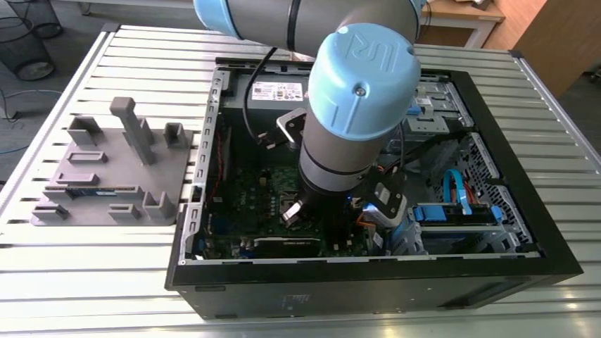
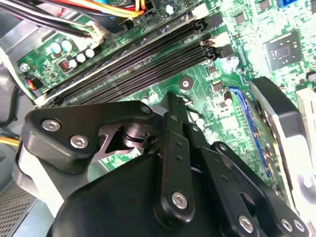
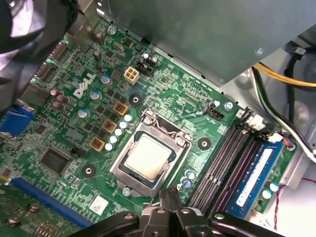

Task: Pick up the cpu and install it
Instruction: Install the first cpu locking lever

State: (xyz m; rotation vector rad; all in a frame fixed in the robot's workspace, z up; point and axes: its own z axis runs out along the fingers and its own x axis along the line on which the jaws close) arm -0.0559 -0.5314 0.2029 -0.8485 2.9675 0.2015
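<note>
The cpu (image 3: 148,157), a small square chip with a silvery top, lies flat in the motherboard socket (image 3: 170,129), framed by the socket's metal bracket. In the first wrist view my gripper (image 3: 169,196) hovers just off the socket's edge, on the side nearest the memory slots, with its two black fingers pressed together and nothing between them. The second wrist view has the same gripper (image 2: 172,104) over green board beside the dark memory slots (image 2: 148,61). In the exterior view the arm reaches down into the open computer case (image 1: 526,176), with the gripper (image 1: 294,213) low over the motherboard.
A grey holder tray (image 1: 112,172) with upright blocks sits on the slatted table at the exterior view's left. Inside the case are the grey power-supply box (image 1: 272,91), a blue memory stick (image 3: 254,175), loose cables (image 3: 276,74) and drive bays (image 1: 460,211).
</note>
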